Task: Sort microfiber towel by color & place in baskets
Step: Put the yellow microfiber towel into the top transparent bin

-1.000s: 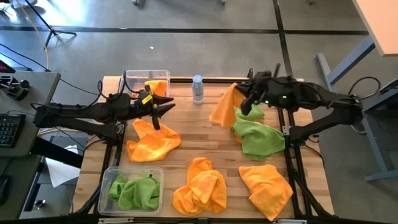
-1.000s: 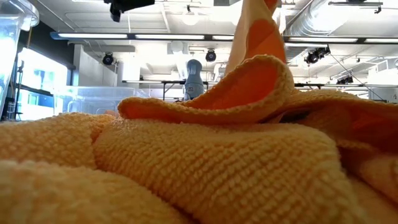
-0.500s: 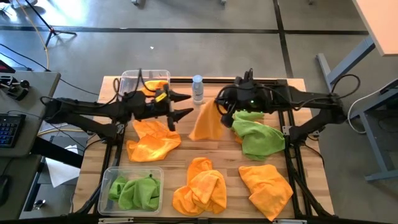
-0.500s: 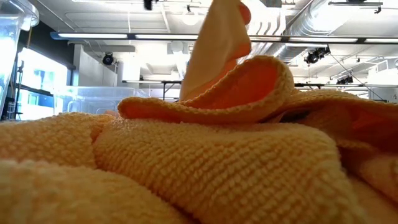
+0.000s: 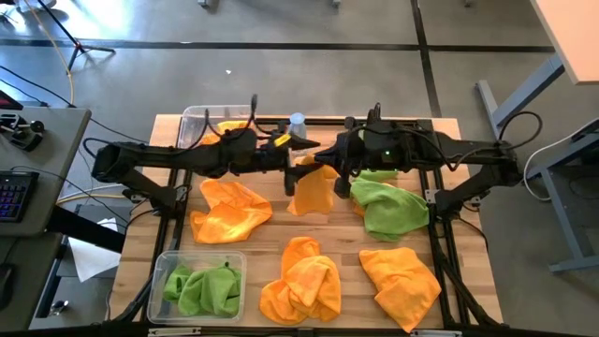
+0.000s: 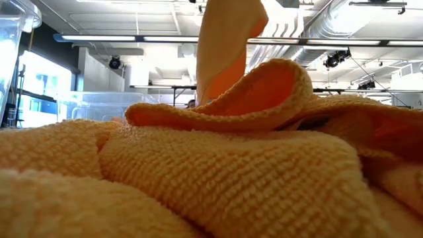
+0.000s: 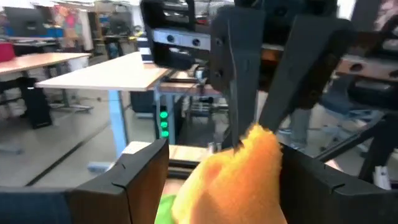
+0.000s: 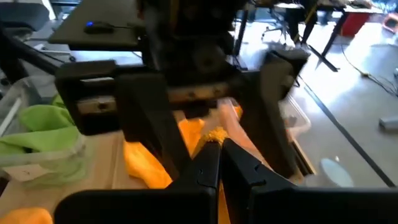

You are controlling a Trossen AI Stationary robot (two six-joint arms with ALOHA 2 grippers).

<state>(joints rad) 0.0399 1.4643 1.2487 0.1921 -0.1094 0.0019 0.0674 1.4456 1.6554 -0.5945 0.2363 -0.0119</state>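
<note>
Handover at top centre: right gripper (image 5: 329,165) pinches the hanging orange towel (image 5: 312,190); left gripper (image 5: 301,154), jaws wide around it, must close next

Both dark six-joint arms stretch level toward each other above the middle of the wooden desk (image 5: 281,234), their wrists nearly meeting. The left claw (image 5: 298,150) reaches in from the desk's left side with its two fingers spread wide, one on either side of the tip of the right claw (image 5: 323,161). The right claw comes from the desk's right side, its slim fingers (image 8: 214,163) pressed together and pinching the top edge of a hanging bright orange fuzzy cloth (image 5: 311,190).
</note>
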